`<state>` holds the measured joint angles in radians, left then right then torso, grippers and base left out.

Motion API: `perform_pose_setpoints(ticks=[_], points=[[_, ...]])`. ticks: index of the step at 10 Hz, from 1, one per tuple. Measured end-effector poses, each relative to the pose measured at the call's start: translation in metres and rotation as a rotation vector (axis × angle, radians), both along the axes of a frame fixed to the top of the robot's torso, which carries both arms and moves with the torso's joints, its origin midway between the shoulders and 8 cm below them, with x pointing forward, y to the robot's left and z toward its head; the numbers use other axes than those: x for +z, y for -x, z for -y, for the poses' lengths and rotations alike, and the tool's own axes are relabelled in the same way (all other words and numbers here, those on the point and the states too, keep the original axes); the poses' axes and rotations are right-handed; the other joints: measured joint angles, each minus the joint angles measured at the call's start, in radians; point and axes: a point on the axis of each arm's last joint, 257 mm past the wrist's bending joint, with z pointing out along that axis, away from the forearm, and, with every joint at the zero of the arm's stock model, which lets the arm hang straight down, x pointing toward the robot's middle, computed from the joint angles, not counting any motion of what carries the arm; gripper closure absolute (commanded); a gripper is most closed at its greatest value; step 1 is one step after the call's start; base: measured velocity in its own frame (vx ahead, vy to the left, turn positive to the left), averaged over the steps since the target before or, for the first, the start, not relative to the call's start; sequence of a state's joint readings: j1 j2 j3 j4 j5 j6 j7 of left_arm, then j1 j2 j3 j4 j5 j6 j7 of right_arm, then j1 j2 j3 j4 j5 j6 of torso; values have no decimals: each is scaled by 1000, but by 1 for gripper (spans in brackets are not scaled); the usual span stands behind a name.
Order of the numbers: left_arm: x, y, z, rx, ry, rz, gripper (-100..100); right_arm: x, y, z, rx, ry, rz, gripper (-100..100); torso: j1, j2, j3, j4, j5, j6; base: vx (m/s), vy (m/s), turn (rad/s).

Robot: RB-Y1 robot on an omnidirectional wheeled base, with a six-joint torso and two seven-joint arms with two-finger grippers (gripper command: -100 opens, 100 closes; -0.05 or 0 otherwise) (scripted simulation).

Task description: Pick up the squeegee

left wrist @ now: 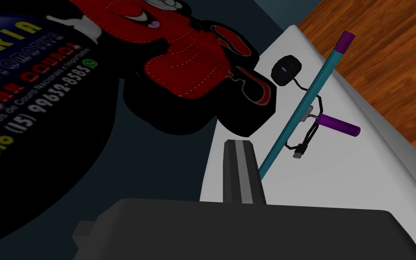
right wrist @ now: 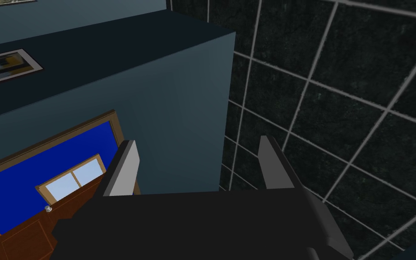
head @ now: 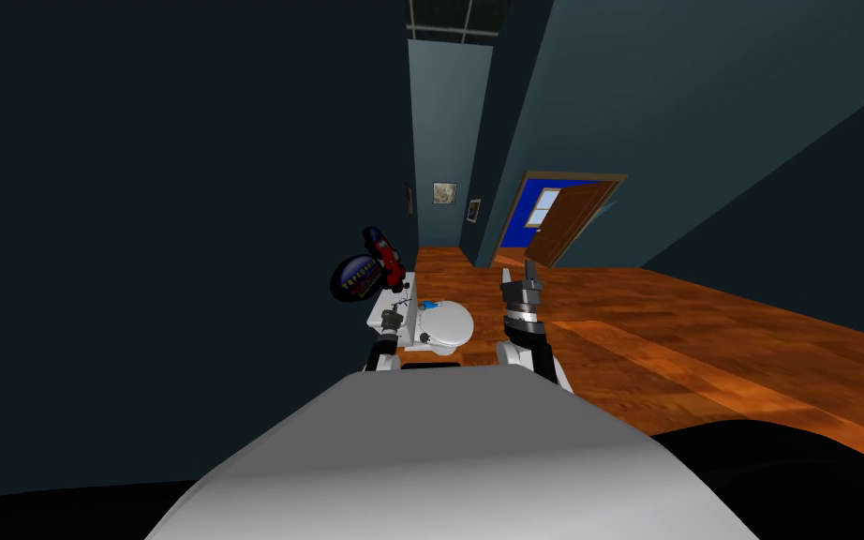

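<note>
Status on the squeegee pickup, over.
Left gripper shut against squeegee bar end, grip unconfirmed. It lies on white tank lid. Black cable crosses at its handle. Right gripper open, idle.

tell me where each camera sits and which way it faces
head view: on the head, steeply down at the toilet; left gripper, right gripper show.
left wrist view: on the left hand, along shut fingers at the squeegee on the tank lid.
right wrist view: on the right hand, along open fingers, away from the toilet.
shared: head and left wrist both show the tank lid.
</note>
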<state>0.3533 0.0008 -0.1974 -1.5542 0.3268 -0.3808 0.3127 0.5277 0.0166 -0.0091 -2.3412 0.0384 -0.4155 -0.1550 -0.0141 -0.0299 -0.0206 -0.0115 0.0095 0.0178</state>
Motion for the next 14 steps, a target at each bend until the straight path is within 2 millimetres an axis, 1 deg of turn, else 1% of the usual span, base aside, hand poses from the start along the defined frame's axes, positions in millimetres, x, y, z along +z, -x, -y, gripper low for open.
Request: perform_pose_setpoints(ticks=[2, 4, 5, 8, 9, 10, 11, 12, 14], points=[[0, 0, 0, 0, 0, 0, -100, 0, 0, 0, 0, 0, 0, 0, 0, 0, 0, 0, 0, 0, -6, 2, -67], [-7, 2, -17, 5, -32, -13, -100, 0, 0, 0, 0, 0, 0, 0, 2, 1, 1, 0, 0, 0, -30, 17, -162], [-8, 6, -28, 11, -48, -22, -100, 0, 0, 0, 0, 0, 0, 0, 2, 2, 1, 0, 0, 0, -51, 25, -226], [-20, 14, -69, 46, -87, -55, -100, 0, 0, 0, 0, 0, 0, 0, 4, 4, 2, 1, 1, 0, -62, 28, -258], [-24, 15, -84, 59, -96, -63, -100, 0, 0, 0, 0, 0, 0, 0, 8, 2, 0, -1, 1, -2, -65, 45, -108], [-27, 21, -96, 73, -107, -78, -100, 0, 0, 0, 0, 0, 0, 0, 11, 1, -1, -2, 2, -4, -20, 30, 202], [-31, 22, -95, 70, -108, -86, -100, 0, 0, 0, 0, 0, 0, 0, 12, -2, -3, -4, 3, -6, 37, -26, 287], [-34, 21, -86, 59, -103, -88, -100, 0, 0, 0, 0, 0, 0, 0, 10, -5, -6, -7, 3, -6, 68, -53, 285], [-35, 17, -60, 32, -81, -83, -100, 0, 0, 0, 0, 0, 0, 0, 8, -9, -9, -9, 4, -5, 58, -41, 155]])
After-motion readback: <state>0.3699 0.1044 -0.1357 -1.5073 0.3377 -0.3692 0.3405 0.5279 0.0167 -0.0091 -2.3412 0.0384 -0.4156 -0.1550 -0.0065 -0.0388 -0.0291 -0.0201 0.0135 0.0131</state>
